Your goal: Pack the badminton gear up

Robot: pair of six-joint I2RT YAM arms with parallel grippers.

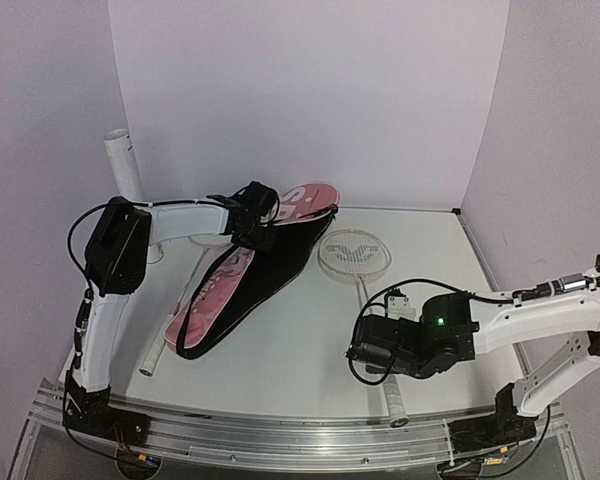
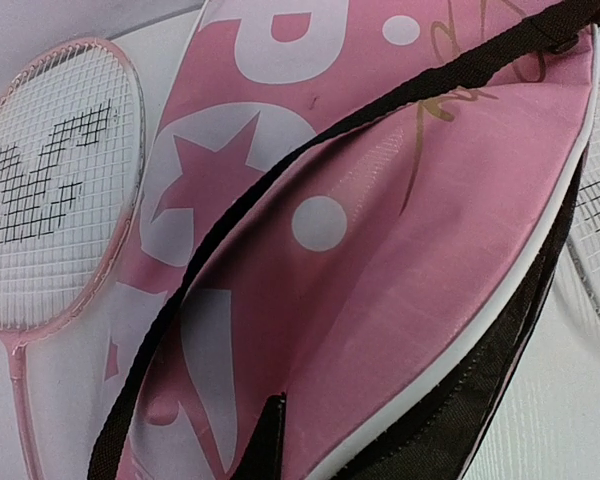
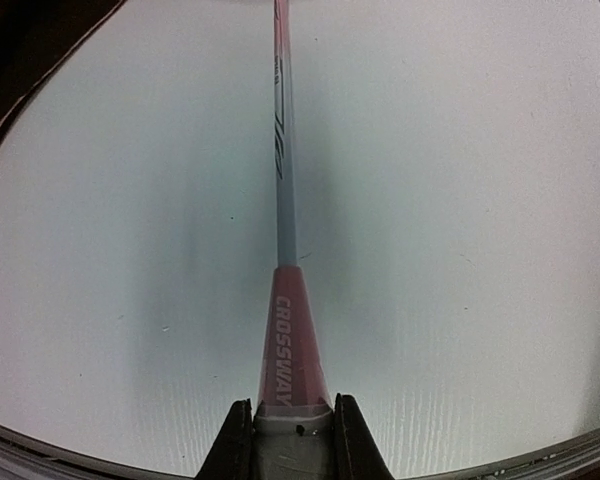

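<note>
Indoors: white table (image 1: 280, 350), lilac walls (image 1: 310, 90); right claw (image 3: 293, 425) clamps racket (image 3: 290, 340) at handle; left claw (image 1: 255, 230) state unclear.

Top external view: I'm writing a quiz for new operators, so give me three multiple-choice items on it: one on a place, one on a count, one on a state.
1. Where is the racket at the right gripper?
A. right of the pink bag
B. inside the bag
C. left of the bag

2. How many rackets show?
A. one
B. two
C. four

3. How do the right gripper's jaws stand?
A. wide open in the air
B. closed on the racket's handle
C. closed on the bag's strap

Answers:
1 A: its head is off the table, to the bag's right.
2 B: a second racket lies along the bag's left edge.
3 B: the right wrist view shows them against both sides of the handle.
</note>
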